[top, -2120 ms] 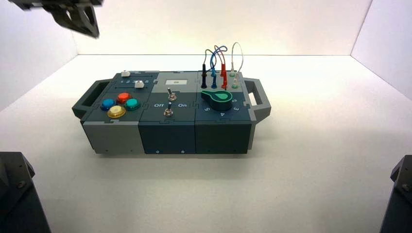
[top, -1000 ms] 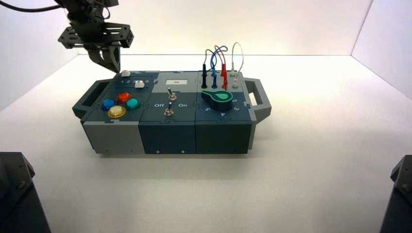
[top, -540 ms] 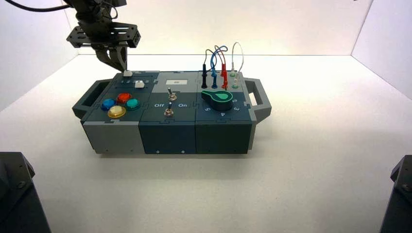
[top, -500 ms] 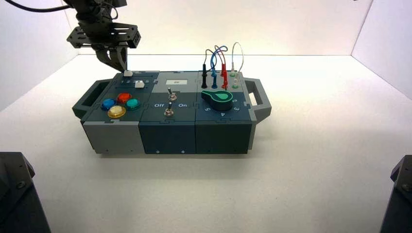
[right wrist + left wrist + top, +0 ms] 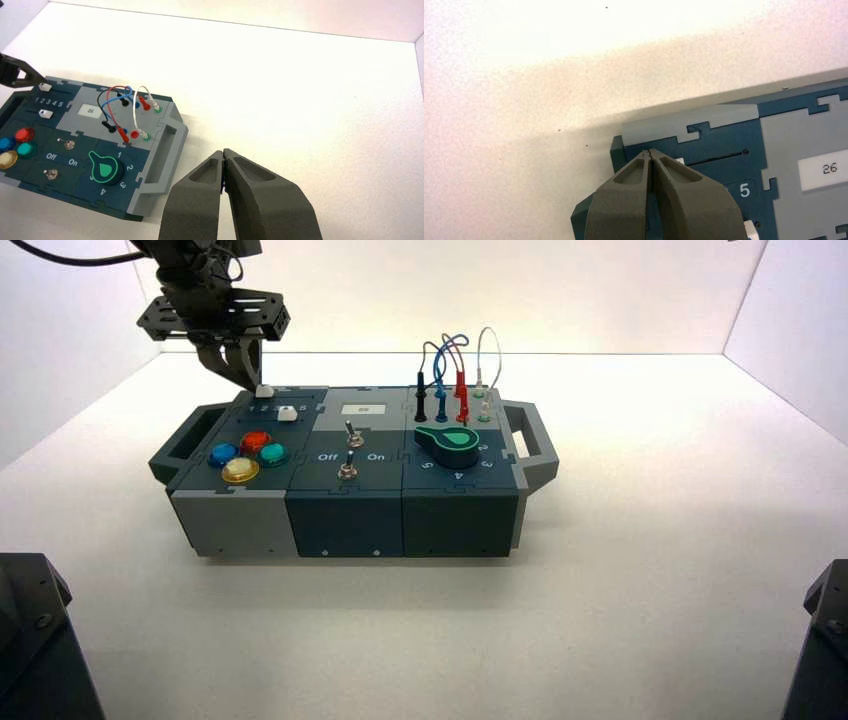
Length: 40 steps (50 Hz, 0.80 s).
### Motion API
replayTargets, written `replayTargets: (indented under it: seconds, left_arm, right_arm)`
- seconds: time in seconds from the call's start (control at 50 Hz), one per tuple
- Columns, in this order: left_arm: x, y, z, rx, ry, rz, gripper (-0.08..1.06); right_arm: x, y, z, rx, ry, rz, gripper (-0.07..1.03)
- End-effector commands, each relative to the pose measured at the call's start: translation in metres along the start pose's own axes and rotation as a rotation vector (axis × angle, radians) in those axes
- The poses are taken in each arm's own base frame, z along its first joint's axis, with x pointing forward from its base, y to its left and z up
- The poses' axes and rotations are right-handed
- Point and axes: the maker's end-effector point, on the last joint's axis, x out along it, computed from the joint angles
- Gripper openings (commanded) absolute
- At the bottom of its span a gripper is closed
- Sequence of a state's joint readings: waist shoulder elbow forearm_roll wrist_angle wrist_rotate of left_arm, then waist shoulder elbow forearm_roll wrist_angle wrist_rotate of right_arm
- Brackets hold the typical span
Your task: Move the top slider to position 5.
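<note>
At far-left corner of dark blue box (image 5: 345,495): left gripper (image 5: 243,375), fingers pressed together, lowered since a second ago beside tiny white top slider (image 5: 264,391), ready to push toward printed 5 (image 5: 744,190).

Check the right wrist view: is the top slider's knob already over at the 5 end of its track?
No. The top slider sits at the track end near the printed 1, with the left gripper beside it and position 5 at the other end.

Left end effector (image 5: 243,375), fingers pressed together, crowds the top slider (image 5: 264,391) from 9 o'clock. Track toward 3 o'clock runs free to position 5 (image 5: 745,190). Upright wires (image 5: 450,365) stand well apart at 3 o'clock; bare counter (image 5: 640,540) all round.
</note>
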State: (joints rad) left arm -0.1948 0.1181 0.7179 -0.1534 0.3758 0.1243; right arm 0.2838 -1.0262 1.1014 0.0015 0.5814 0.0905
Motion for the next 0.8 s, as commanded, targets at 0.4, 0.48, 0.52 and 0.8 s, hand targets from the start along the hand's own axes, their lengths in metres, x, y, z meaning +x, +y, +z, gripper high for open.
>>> replayTargets:
  seconds: [0.4, 0.48, 0.52, 0.8]
  left_arm:
    - [-0.004, -0.016, 0.010, 0.042, -0.027, -0.016, -0.03]
    - [-0.003, -0.017, 0.010, 0.044, -0.025, -0.017, -0.03]
    - [-0.002, -0.018, 0.010, 0.047, -0.025, -0.018, -0.03]
    - [0.000, -0.026, 0.011, 0.066, -0.022, -0.026, -0.03]
  right_arm:
    - [-0.002, 0.000, 0.009, 0.010, -0.020, 0.000, -0.02]
    - [-0.002, 0.000, 0.009, 0.010, -0.020, 0.000, -0.02]
    - [-0.002, 0.000, 0.009, 0.010, -0.020, 0.000, -0.02]
    - [-0.002, 0.000, 0.010, 0.008, -0.022, 0.000, -0.02]
